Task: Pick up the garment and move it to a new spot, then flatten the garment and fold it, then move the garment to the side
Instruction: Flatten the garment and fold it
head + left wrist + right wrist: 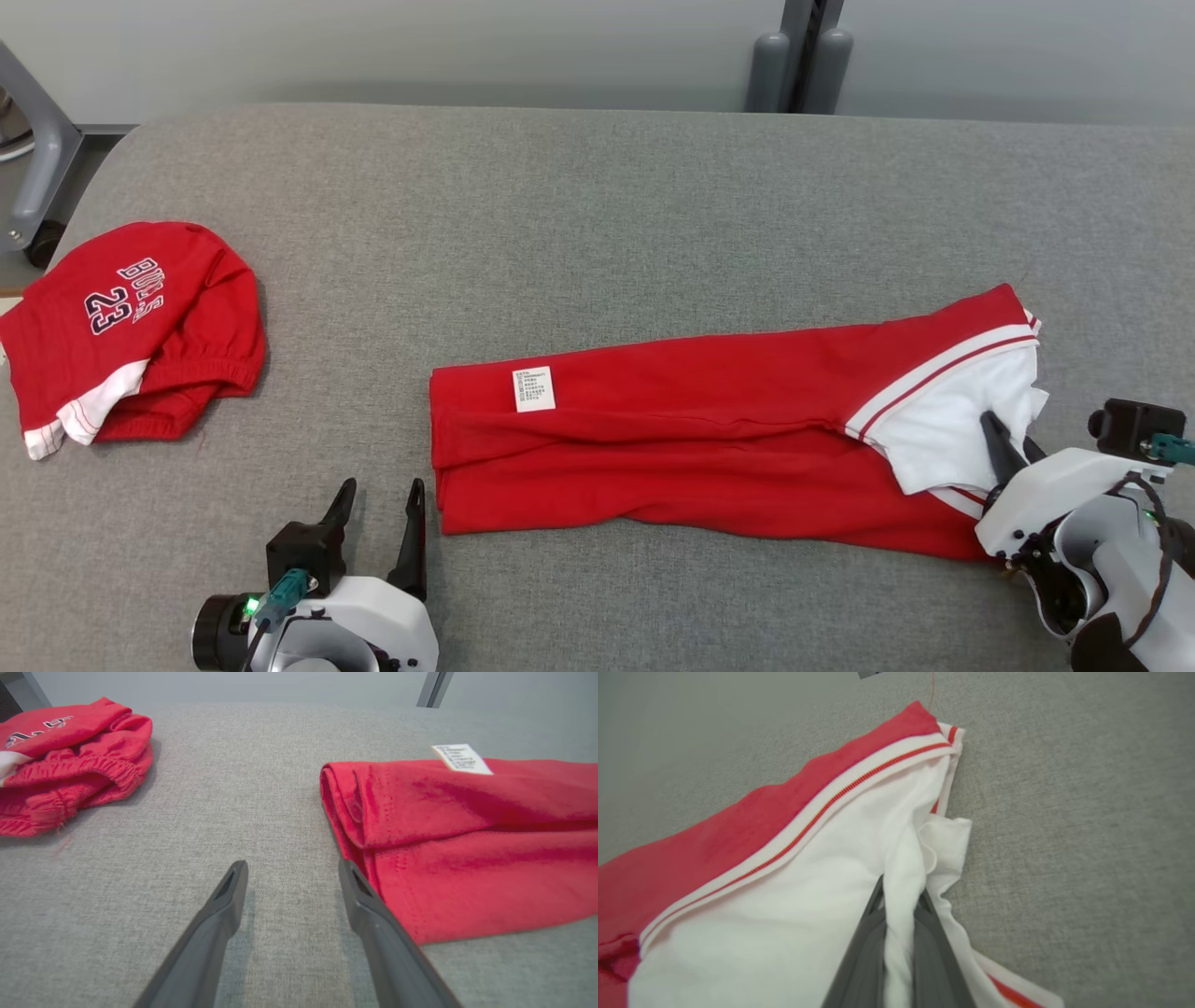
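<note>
**Folded red fabric garment (691, 439) pinched at its white end by the right gripper (902, 896)**

The garment lies as a long strip right of centre on the grey cloth-covered table (579, 215). The right gripper is clenched on a fold of the white, stripe-trimmed panel. The left gripper (383, 495) stands released just beside the garment's left edge. Crumpled red "BULLS 23" shorts (131, 327) lie well apart, far left.

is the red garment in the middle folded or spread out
Folded. The red garment lies as a long narrow strip, with doubled layers showing at its left end.
</note>
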{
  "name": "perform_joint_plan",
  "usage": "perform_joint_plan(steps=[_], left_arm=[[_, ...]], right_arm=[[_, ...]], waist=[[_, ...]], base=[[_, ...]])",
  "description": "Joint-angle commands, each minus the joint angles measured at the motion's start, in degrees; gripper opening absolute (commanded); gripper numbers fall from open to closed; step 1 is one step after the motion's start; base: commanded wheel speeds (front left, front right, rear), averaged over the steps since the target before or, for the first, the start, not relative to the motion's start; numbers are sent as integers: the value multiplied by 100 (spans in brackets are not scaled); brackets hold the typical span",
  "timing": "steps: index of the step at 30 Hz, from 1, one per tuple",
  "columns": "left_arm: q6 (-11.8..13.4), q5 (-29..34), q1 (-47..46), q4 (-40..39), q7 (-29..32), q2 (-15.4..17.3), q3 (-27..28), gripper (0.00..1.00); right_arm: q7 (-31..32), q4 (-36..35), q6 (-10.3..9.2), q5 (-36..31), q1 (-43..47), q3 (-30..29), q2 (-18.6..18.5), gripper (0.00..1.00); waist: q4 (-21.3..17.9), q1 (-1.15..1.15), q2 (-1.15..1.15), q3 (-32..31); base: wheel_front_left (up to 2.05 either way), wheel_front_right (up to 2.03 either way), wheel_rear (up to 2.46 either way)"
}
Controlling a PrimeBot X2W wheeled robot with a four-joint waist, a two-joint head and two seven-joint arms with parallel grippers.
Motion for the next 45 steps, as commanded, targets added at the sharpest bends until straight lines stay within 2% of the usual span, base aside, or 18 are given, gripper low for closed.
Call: perform_joint_plan(steps=[1, 8, 11, 17, 21, 24, 31, 40, 44, 45], left_arm=[[24, -26, -49, 8, -11, 27, 16, 100], [44, -73, 44, 21, -11, 27, -8, 100], [25, -76, 53, 40, -11, 27, -37, 100], [23, -109, 48, 47, -11, 27, -104, 100], [5, -62, 67, 83, -11, 25, -136, 100], [-7, -57, 69, 92, -11, 29, -176, 100], [21, -132, 32, 74, -11, 29, -298, 100], [32, -218, 73, 133, -10, 25, -497, 100], [41, -274, 85, 160, -11, 25, -610, 100], [51, -290, 84, 165, -11, 26, -626, 100]], right_arm=[[-72, 121, -24, 39, 101, -32, -97, 0], [-618, 141, -18, 177, -52, -274, -315, 0], [-697, -61, -15, 210, -43, -206, -269, 0], [-681, -993, -12, 522, 154, 214, 52, 0], [-469, -1742, -12, 651, 328, 695, 113, 0], [-206, -2201, -12, 859, 478, 981, 221, 0], [65, -2574, -12, 852, 629, 1564, 370, 0], [93, -2294, -12, 815, 334, 2193, 781, 0], [-88, -1941, -12, 836, 39, 2420, 916, 0], [-164, -1868, -12, 827, -22, 2453, 933, 8]], waist=[[-18, 0, 0, -16], [-214, 0, 0, -111], [-311, 0, 0, -137], [-375, 0, 0, -205], [-340, 0, 0, -258], [-227, 0, 0, -295], [155, 0, 0, -332], [872, 0, 0, -348], [1114, 0, 0, -360], [1136, 0, 0, -364]], base=[[0, 0, 0], [0, 0, 0], [0, 0, 0], [0, 0, 0], [0, 0, 0], [0, 0, 0], [0, 0, 0], [0, 0, 0], [0, 0, 0], [0, 0, 0]])
